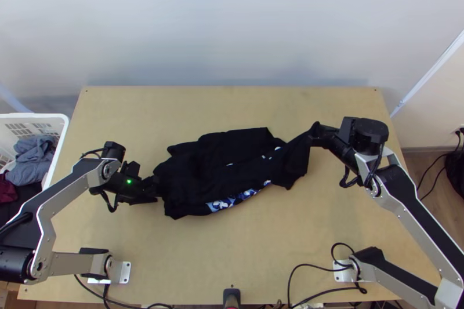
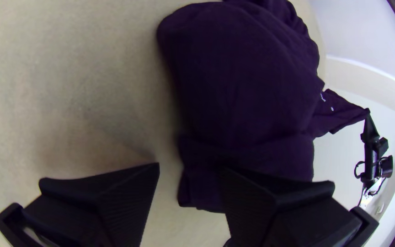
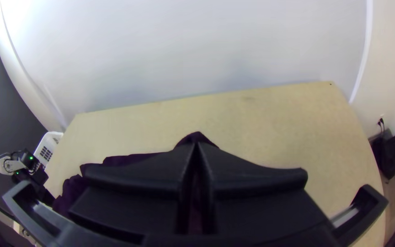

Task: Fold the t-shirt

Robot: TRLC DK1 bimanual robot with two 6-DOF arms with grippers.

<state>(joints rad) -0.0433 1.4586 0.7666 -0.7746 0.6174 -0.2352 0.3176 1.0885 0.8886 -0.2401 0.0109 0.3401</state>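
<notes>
The black t-shirt lies bunched across the middle of the table, a blue and white print at its near edge. At its right end my right gripper is shut on a part of the cloth, raised above the table. At the left end is my left gripper, close to the shirt's edge. In the left wrist view my left gripper is open, one finger over the dark cloth and the other over bare wood. The right wrist view has my right gripper with fingertips together on dark cloth.
A white basket with grey and dark red clothes stands left of the table. Bare wood lies behind and in front of the shirt. Cables run along the near edge, beside a dark upright object.
</notes>
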